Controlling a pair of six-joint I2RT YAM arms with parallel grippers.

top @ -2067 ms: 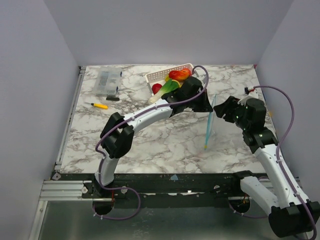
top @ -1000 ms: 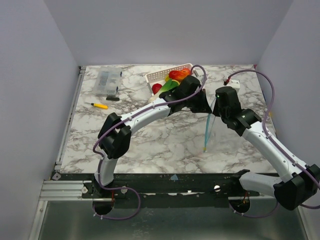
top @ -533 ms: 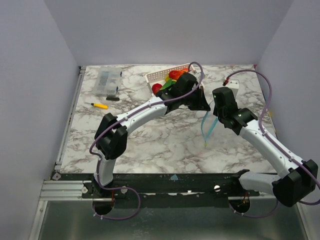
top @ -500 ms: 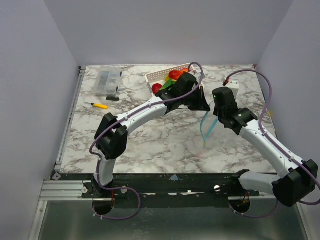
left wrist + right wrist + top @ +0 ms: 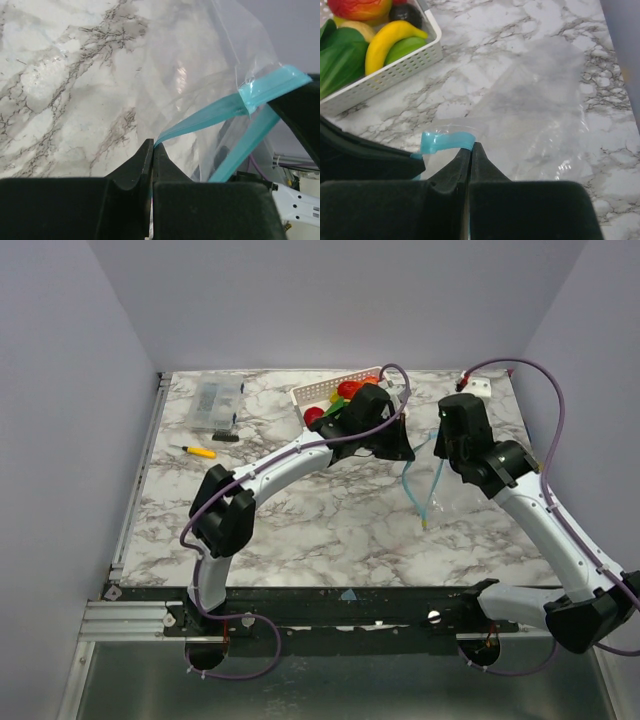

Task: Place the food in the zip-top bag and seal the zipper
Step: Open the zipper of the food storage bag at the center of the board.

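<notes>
The zip-top bag (image 5: 452, 498) hangs clear and crinkly between my two grippers, over the right middle of the table. Its zipper (image 5: 431, 492) is a blue-green strip, split into two lips that sag apart. My left gripper (image 5: 153, 145) is shut on one lip of the zipper (image 5: 207, 116). My right gripper (image 5: 471, 146) is shut on the other lip (image 5: 448, 140), with the bag (image 5: 535, 95) spread on the marble beyond it. In the top view the left gripper (image 5: 401, 447) and right gripper (image 5: 439, 447) stand close together. The food (image 5: 343, 393) lies in the white basket: a banana (image 5: 385, 41), a leek (image 5: 340, 62), a red-orange fruit (image 5: 357, 7).
The white perforated basket (image 5: 303, 395) stands at the back centre, just behind my left wrist. A small clear hard box (image 5: 217, 405) and a yellow-handled tool (image 5: 200, 451) lie at the back left. Grey walls close in both sides.
My right gripper has shut on the zipper lip and drawn it to the right and back, so the two lips have spread apart. The left gripper has barely moved.
</notes>
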